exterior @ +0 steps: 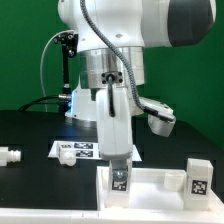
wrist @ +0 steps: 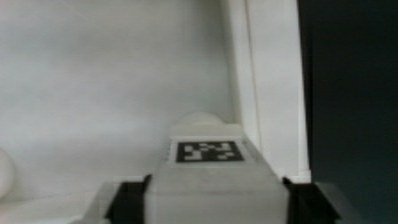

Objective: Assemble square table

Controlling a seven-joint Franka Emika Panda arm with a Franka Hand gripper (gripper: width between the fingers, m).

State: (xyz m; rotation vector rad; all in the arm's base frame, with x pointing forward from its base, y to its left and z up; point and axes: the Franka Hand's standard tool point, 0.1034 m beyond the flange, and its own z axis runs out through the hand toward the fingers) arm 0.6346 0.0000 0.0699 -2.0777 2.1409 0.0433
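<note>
Seating a leg (exterior: 120, 182) in a corner of the panel (exterior: 155, 183), my pincer (exterior: 119, 165) straddles it; clamped or slack, I cannot tell. Next probably calls for screwing it tight, staying square above that corner.

Close on a white tabletop (wrist: 107, 70), plain and blurred. Bounded along one side by a brighter raised rim (wrist: 267, 70); beyond that, dark counter (wrist: 356, 100). Just inside the rim, a white leg (wrist: 208, 128), with a black-and-white tag (wrist: 210, 152) on the face toward the camera. Flanked by the hand (wrist: 210, 203), with dark fingers (wrist: 127, 203) one on each side, right up against the leg. Cannot tell whether clamped or merely touching. At the frame edge, a pale rounded shape (wrist: 6, 178), too cut off to name.
</note>
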